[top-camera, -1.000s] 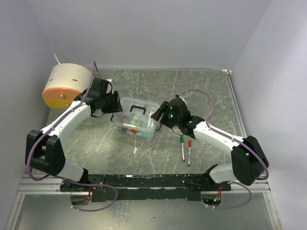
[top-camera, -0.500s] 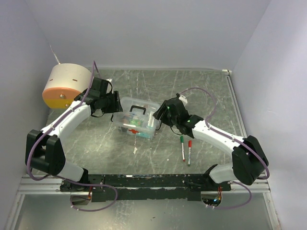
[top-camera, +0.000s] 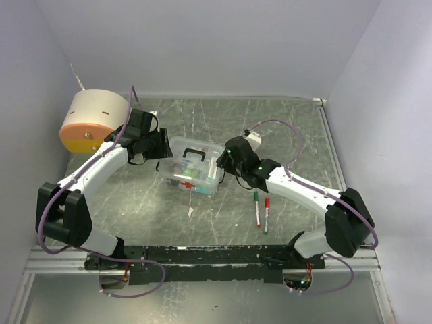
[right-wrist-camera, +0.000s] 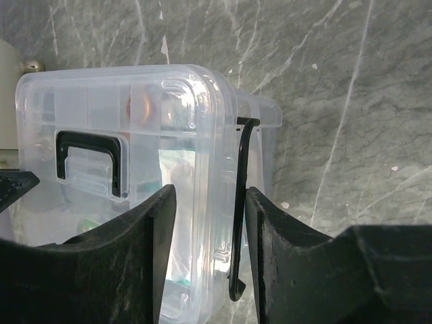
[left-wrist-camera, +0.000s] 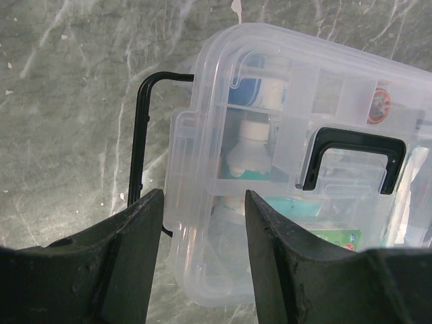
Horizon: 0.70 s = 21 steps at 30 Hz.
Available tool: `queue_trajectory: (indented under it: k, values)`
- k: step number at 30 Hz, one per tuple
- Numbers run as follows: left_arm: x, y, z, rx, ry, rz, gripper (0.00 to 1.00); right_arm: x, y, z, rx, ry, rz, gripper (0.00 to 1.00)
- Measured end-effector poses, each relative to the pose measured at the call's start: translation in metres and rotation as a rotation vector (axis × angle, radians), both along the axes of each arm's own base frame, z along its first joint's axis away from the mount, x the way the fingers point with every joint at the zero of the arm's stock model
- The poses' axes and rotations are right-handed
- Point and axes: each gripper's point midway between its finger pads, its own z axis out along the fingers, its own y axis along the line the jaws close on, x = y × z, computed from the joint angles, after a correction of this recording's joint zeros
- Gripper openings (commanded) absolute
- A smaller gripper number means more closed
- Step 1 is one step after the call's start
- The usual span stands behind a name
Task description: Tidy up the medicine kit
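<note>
The clear medicine kit [top-camera: 192,169] stands in the middle of the top view, with its lid on. The left gripper [left-wrist-camera: 204,196] is at the kit's left end and the right gripper [right-wrist-camera: 208,191] at its right end. Both jaws are partly apart, with the box edge between them. I cannot tell if they press. A black wire latch [right-wrist-camera: 237,202] lies between the right fingers. A green marker [top-camera: 257,209] and a red marker [top-camera: 266,214] lie to the lower right.

Angles the left arm [top-camera: 101,162] from the near-left base toward the far centre, with the left gripper [left-wrist-camera: 202,196] pointing right, fingers [left-wrist-camera: 135,250] parted. Extends the right arm [top-camera: 304,192] leftward from the near right, right gripper [right-wrist-camera: 210,191] likewise spread, facing left.
</note>
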Motion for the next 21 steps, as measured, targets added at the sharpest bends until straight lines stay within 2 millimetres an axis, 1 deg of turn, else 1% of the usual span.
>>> queue_trajectory:
  k: [3,6,14,19,21]
  values:
    - [0.0001,-0.0001,0.0,0.0,0.0,0.0,0.57,0.001,-0.0001,0.0009,-0.03,-0.006,-0.012,0.39]
    - [0.0003,0.0,0.0001,-0.001,-0.001,0.0,0.56,0.0008,-0.0003,0.0012,-0.046,-0.011,-0.018,0.38]
    - [0.0013,0.001,0.0003,-0.001,-0.002,0.004,0.55,0.0009,-0.0021,0.0033,-0.082,-0.019,-0.035,0.28]
    - [0.0018,0.0009,0.0004,-0.002,-0.004,0.004,0.55,0.0019,-0.0019,0.0052,-0.082,-0.025,-0.039,0.26]
    - [0.002,0.0009,0.0004,-0.002,-0.004,0.004,0.55,0.0017,-0.0013,0.0055,-0.081,-0.025,-0.037,0.3]
